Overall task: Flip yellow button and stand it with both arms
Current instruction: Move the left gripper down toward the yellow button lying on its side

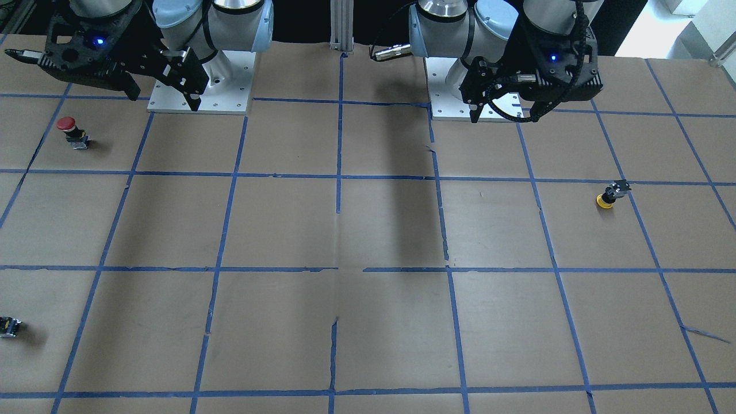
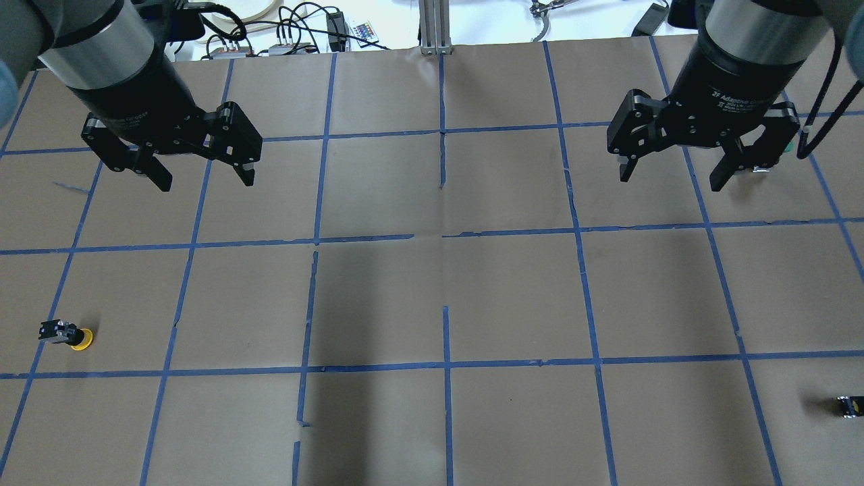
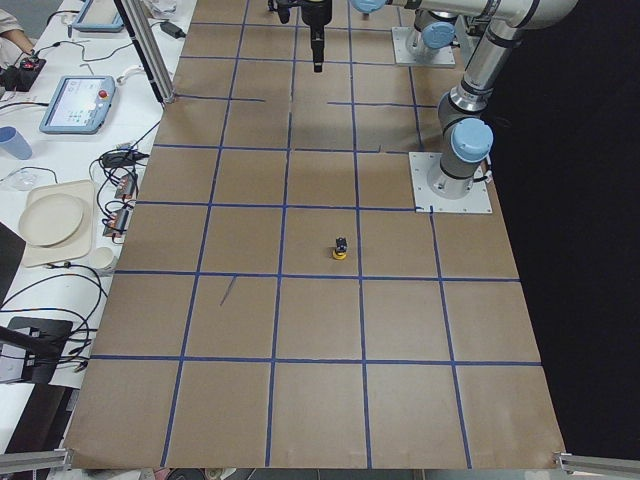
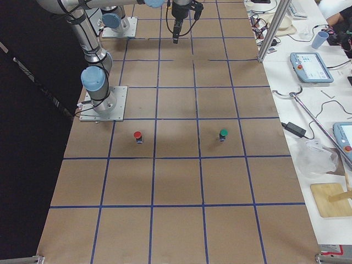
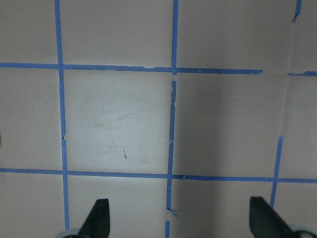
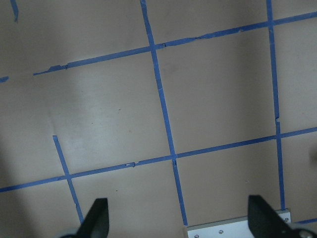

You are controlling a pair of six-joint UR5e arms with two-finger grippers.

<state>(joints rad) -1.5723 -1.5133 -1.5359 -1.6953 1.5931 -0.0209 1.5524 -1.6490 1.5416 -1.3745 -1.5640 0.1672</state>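
Left hand [image 2: 206,179] spread, right hand [image 2: 670,179] spread, yellow button [image 2: 74,335] cap-down (tilt unclear), dark block [image 2: 852,406] edge-cropped

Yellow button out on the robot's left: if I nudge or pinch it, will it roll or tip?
The yellow button seems to rest cap-down with its body on top, so it is probably top-heavy and may tip at a light nudge. Once toppled, its round cap could roll in an arc. The small boxy body likely gives stiff, flat faces to pinch.
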